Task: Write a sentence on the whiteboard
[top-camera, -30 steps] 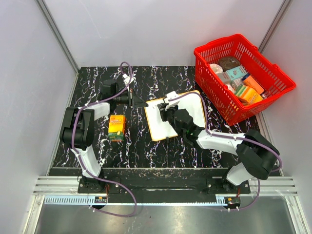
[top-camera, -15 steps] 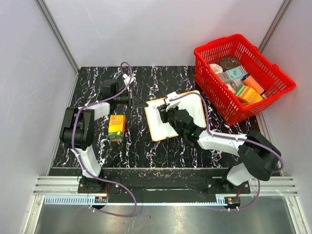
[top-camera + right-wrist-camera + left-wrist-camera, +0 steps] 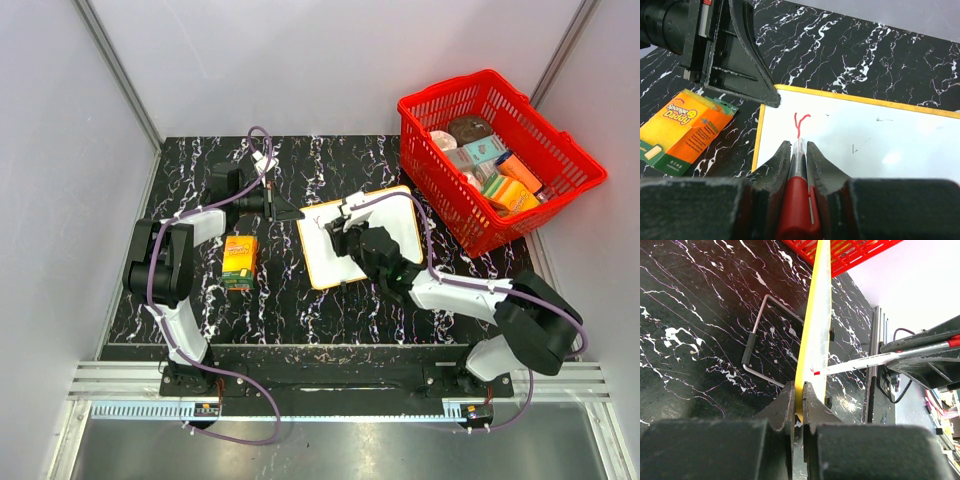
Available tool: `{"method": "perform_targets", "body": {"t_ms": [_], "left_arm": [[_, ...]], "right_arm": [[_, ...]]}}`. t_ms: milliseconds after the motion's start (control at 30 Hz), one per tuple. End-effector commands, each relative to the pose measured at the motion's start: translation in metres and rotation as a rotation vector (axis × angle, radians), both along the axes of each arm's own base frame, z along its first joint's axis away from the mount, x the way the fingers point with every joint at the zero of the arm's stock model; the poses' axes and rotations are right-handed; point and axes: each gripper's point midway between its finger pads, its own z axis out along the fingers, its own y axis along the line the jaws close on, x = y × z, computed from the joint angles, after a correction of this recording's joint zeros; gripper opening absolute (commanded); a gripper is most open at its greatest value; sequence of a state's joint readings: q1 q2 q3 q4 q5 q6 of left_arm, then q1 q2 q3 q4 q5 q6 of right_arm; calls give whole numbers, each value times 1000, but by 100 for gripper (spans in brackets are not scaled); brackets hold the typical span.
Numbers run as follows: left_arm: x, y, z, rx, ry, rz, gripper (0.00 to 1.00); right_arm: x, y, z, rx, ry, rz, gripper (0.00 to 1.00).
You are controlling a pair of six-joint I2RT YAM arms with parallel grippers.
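- The whiteboard point(image 3: 322, 258) stands propped up near the middle of the black marbled desk point(image 3: 200, 310), turned at a slant; its orange-yellow rim is seen on every side that the right arm does not cover.
- The left claw point(image 3: 290, 212) is clamped on the board's left edge near the far left corner; in the left wrist view the two fingers point(image 3: 788, 401) are pressed on either side of the yellow rim point(image 3: 815, 330).
- The right claw point(image 3: 345, 225) is held over the board's far left part and is closed on a red marker point(image 3: 799, 210); the marker's tip is set on the white surface point(image 3: 880, 145).
- Of the sentence point(image 3: 800, 122) only a first red stroke, forked like a Y, is written just beyond the tip; a few faint grey marks are seen further right.
- An orange sponge pack point(image 3: 239, 262) lies left of the board, apart from it and near the left arm.
- A red basket point(image 3: 445, 86) filled with packaged goods stands at the far right of the desk; its near corner is close to the board's right edge.
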State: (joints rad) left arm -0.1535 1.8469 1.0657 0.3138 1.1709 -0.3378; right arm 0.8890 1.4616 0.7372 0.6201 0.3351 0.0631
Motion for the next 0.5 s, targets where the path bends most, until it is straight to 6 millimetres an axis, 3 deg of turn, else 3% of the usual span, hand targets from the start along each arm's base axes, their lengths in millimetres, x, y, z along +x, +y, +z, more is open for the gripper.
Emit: {"method": "perform_targets", "body": {"t_ms": [0, 133, 367, 467], "left_arm": [[-4, -9, 8, 10, -108, -53, 0], [-4, -10, 8, 14, -109, -53, 0], [-4, -10, 7, 19, -109, -54, 0], [-4, -10, 7, 22, -111, -54, 0]], "right_arm": [[-10, -2, 4, 20, 8, 21, 0], [-11, -3, 8, 26, 0, 23, 0], [-13, -7, 46, 107, -68, 13, 0], [-7, -7, 50, 103, -78, -8, 0]]}}
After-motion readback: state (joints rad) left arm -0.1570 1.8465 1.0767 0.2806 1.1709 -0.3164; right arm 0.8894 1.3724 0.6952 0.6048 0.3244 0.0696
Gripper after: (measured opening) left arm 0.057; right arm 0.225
